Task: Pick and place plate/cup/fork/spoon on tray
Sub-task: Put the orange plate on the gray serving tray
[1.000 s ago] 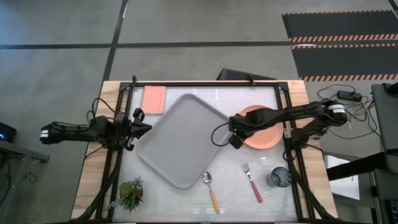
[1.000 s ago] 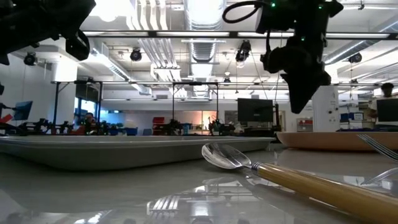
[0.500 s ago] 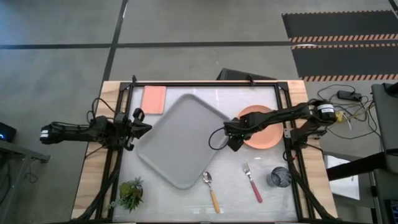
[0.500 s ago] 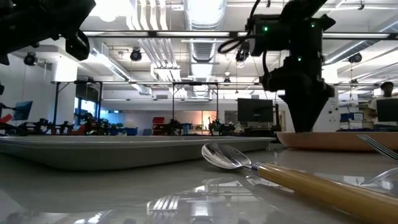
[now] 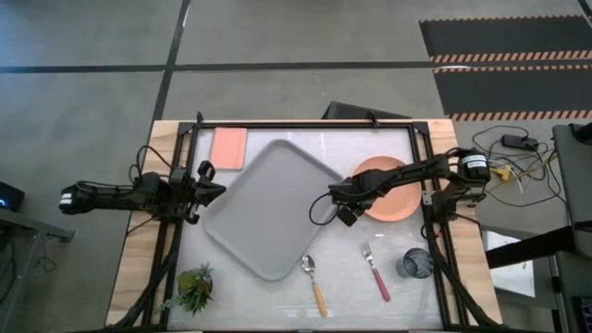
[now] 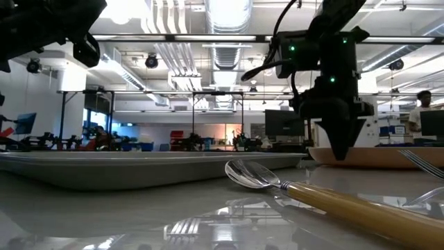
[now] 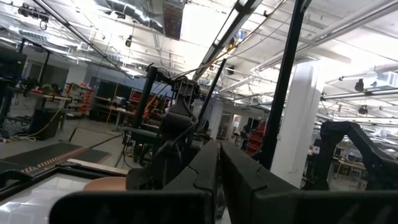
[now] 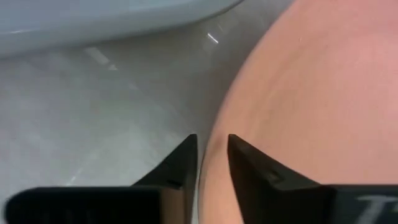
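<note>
Since the earlier frames the right gripper (image 5: 346, 205) has descended and drawn in to the near edge of the plate (image 5: 393, 190), on the side facing the tray (image 5: 268, 208). Its fingers (image 8: 249, 163) stand narrowly parted astride the plate's rim, one outside on the surface (image 5: 342, 254), one over the plate; contact cannot be confirmed. Low view places the fingertips at rim height.

Left gripper (image 5: 205, 180) waits at the left edge of the tray, fingers pressed together, holding nothing.

Plate rests on the surface just beside the tray's right corner. Spoon (image 5: 314, 282), fork (image 5: 375, 270) and cup (image 5: 416, 264) lie near the front edge, none yet on the tray.

Risks, as judged: the rim is shallow and the bite is thin, so the plate may slip or tilt out on lifting. A closing finger could push the plate away instead of gripping it. Carried low, the plate could strike the tray's raised rim.
</note>
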Motion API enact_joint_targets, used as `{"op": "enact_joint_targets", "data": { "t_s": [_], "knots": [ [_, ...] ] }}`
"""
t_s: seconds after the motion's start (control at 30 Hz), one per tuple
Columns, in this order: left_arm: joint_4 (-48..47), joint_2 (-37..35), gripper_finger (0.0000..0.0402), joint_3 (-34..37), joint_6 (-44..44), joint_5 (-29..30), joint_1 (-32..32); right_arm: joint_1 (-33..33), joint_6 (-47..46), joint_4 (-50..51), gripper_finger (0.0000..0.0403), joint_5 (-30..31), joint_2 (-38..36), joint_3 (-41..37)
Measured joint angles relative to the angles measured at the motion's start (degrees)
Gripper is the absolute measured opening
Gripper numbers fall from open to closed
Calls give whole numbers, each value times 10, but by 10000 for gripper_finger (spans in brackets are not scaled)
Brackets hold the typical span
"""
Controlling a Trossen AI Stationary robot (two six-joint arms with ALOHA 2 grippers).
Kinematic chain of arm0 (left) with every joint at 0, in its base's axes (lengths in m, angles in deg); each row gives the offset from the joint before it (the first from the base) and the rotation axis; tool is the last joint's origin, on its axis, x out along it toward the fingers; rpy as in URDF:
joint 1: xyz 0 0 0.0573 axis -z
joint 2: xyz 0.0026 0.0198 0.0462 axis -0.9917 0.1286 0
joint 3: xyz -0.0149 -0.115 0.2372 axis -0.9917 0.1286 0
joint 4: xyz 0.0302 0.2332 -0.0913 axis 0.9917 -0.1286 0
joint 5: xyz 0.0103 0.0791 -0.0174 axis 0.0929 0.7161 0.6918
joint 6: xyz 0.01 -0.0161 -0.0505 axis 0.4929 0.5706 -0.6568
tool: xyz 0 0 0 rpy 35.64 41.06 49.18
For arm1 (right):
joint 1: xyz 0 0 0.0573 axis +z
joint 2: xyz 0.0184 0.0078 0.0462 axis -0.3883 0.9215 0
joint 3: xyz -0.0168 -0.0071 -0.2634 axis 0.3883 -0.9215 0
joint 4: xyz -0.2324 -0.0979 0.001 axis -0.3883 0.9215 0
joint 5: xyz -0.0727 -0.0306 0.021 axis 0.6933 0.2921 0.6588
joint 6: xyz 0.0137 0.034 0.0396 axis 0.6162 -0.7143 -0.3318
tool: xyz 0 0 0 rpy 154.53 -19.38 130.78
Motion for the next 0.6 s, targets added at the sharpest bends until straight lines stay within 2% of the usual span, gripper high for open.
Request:
{"op": "enact_joint_targets", "data": {
  "t_s": [0.17, 0.33, 0.47, 0.6],
  "knots": [
    [0, 0, 0, 0, 0, 0, 0, 0, -9, 4, 16, 1, -4, 0],
    [0, -1, 0, 0, 0, 0, 0, 0, -10, 12, 14, 2, -5, 0],
    [0, 0, 0, 0, 0, 0, 0, 0, -10, 57, 12, 5, -7, 11],
    [0, 0, 0, 0, 0, 0, 0, 0, -11, 99, 11, 34, -12, 35]
  ]
}}
